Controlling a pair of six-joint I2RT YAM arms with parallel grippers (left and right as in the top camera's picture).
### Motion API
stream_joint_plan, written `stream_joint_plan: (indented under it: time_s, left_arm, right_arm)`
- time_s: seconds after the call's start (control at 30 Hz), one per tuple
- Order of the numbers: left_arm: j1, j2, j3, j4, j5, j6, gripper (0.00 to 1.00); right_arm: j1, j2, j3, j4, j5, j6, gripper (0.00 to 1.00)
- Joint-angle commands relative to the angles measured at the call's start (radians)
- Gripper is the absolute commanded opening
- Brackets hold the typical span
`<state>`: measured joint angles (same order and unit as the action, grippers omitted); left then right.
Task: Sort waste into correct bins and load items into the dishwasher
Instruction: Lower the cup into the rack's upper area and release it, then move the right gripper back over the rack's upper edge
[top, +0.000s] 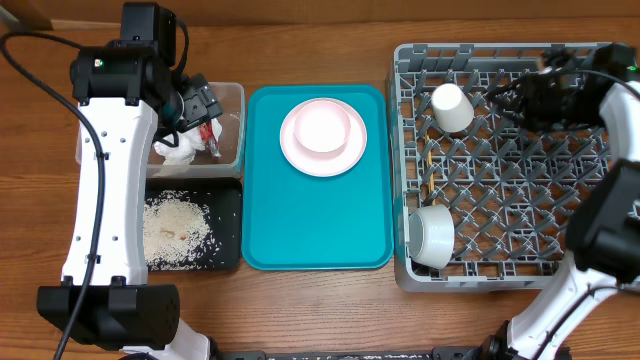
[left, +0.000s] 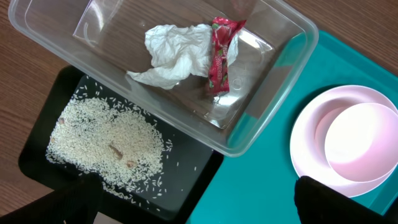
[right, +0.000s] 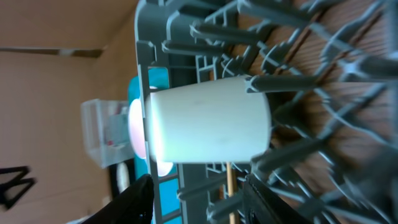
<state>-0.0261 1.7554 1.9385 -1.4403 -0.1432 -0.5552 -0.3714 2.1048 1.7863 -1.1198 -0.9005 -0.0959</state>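
Toward the far right corner of the worktop, the white cup stood upside down and tilted among the pegs in the far left corner of the dish rack. The jaws of the right gripper stood partly open near the cup's side, clear of it and holding nothing. A chopstick showed between the pegs below the cup, and the white bowl sat tilted in the rack's near left corner. Left of the rack, the pink plate rested on the far half of the teal tray. By the left edge, the clear tub held the napkin and red wrapper, which touched each other. The black tray nearer the front carried the rice. The jaws of the left gripper hung wide open and empty above the tub.
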Motion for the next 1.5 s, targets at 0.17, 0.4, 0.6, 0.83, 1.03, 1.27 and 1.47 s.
stream_joint_plan:
  time_s: [0.17, 0.4, 0.6, 0.83, 1.03, 1.27, 1.47]
  left_arm:
    - [0.000, -0.002, 0.007, 0.002, -0.009, 0.002, 1.00]
    - [0.000, -0.002, 0.007, 0.002, -0.009, 0.002, 1.00]
    - [0.000, -0.002, 0.007, 0.002, -0.009, 0.002, 1.00]
    - [0.000, -0.002, 0.007, 0.002, -0.009, 0.002, 1.00]
    - [0.000, -0.002, 0.007, 0.002, -0.009, 0.002, 1.00]
    - [0.000, -0.002, 0.007, 0.002, -0.009, 0.002, 1.00]
    - [0.000, -0.002, 0.007, 0.002, -0.009, 0.002, 1.00]
  right_arm:
    - [0.065, -0.249, 0.003, -0.045, 0.232, 0.072, 0.47]
    - [0.255, -0.354, 0.003, -0.058, 0.545, 0.161, 0.27]
    - [0.385, -0.341, 0.002, -0.018, 0.815, 0.274, 0.04]
    - [0.406, -0.303, 0.000, 0.042, 0.833, 0.307, 0.04]
    - [0.406, -0.248, 0.000, 0.067, 0.832, 0.307, 0.04]
    - [0.406, -0.142, 0.000, 0.082, 0.832, 0.306, 0.04]
    - [0.406, -0.037, 0.000, 0.086, 0.833, 0.306, 0.04]
